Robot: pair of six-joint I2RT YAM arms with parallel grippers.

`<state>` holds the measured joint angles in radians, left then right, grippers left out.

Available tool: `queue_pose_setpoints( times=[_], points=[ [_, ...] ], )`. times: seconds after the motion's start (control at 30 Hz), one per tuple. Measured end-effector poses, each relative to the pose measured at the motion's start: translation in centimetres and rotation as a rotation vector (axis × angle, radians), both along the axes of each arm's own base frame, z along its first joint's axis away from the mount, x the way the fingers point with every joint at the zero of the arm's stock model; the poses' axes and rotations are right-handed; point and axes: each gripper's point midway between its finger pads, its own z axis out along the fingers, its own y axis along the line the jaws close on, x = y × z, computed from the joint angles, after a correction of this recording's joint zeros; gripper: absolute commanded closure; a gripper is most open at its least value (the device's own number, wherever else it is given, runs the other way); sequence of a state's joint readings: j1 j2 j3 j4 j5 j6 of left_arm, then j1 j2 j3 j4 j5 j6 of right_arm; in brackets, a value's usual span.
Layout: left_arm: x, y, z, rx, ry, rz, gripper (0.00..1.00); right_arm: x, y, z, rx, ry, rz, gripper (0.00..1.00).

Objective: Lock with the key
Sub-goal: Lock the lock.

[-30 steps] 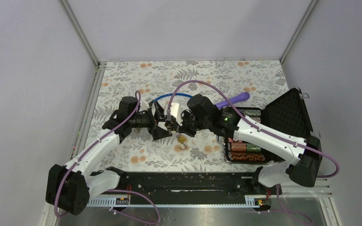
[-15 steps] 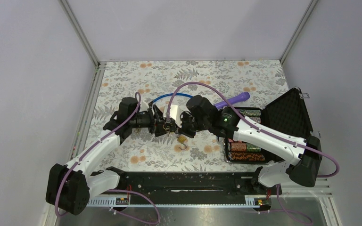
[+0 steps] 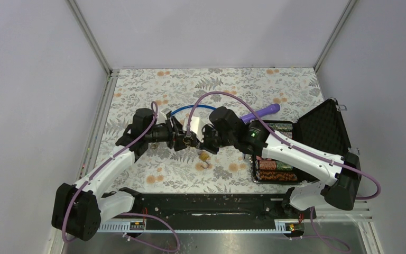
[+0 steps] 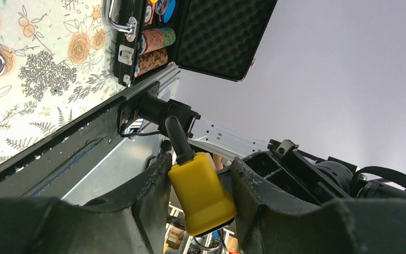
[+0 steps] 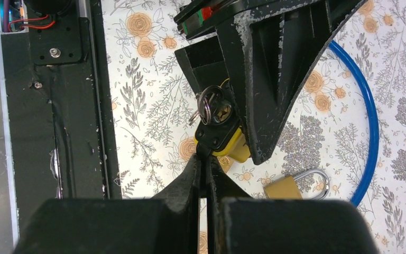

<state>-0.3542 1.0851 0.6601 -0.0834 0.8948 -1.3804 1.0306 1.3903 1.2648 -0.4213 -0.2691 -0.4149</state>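
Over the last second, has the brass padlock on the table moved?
No. The brass padlock keeps its spot left of the black case.

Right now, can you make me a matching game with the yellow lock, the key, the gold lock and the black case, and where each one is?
Things:
1. yellow lock
2. key
3. gold lock
4. black case

Places:
A. lying loose by the blue ring
B. open, chips inside
C. held in the left end effector
D. pinched by the right end effector

Pairs: 1-C, 2-D, 3-A, 4-B
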Motion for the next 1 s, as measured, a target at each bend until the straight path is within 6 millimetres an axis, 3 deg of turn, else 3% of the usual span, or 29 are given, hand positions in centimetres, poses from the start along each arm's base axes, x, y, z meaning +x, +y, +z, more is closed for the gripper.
queue_pose_setpoints(
  times=[0.23,0.4,0.63,0.83,1.0],
  points=[
    [0.7,-0.1,0.5,-0.001,-0.099,-0.002,1.00,0.5,-0.1,0.2,0.013,0.026,-0.082,0.78],
    [2.0,-0.1,2.2,0.018,-0.256,0.019,1.00,1.4,-0.3,0.9,0.057,0.044,-0.186,0.40],
    [3.2,0.2,5.6,0.035,-0.491,0.052,1.00,4.1,-2.3,2.5,0.205,0.107,-0.388,0.14],
    [3.5,0.5,6.5,0.062,-0.611,0.056,1.00,5.0,-4.5,5.4,0.448,0.291,-0.533,0.11],
    [3.3,0.7,7.7,0.057,-0.708,0.058,1.00,4.6,-4.2,9.1,0.656,0.525,-0.580,0.15]
  ],
)
